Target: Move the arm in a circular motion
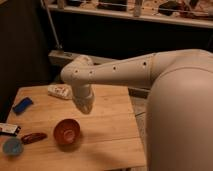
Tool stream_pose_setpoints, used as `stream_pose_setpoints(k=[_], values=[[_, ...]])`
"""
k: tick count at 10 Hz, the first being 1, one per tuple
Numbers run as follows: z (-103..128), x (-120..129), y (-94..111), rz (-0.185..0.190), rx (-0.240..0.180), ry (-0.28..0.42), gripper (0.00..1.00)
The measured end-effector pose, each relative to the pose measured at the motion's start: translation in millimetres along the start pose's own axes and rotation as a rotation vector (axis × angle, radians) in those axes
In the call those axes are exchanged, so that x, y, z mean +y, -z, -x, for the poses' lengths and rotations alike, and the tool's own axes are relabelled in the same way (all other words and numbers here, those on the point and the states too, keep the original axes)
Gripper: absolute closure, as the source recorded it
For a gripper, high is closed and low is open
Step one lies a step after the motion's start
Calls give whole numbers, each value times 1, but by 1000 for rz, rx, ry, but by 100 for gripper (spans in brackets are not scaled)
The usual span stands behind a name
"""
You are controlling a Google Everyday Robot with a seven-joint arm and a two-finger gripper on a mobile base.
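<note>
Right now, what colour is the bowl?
Reddish-brown bowl, camera view; gripper hangs over table beside it.

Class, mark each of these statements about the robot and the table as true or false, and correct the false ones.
1. The arm reaches over the wooden table, and its claw points down above it. True.
2. The claw grips the red bowl. False: the bowl stands on the table, apart from the claw.
3. A flat blue thing lies near the table's left edge in the picture. True.
4. The white packet lies in the bowl. False: it lies on the table's far side, by the arm.
5. The claw is wide open. False: it is shut.
</note>
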Motion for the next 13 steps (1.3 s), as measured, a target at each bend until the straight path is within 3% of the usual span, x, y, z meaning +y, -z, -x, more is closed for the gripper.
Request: stream_pose_setpoints(k=[7, 13], values=[[-3, -5, -1, 1, -2, -11, 91], [-38, -74, -13, -12, 34, -225, 91]])
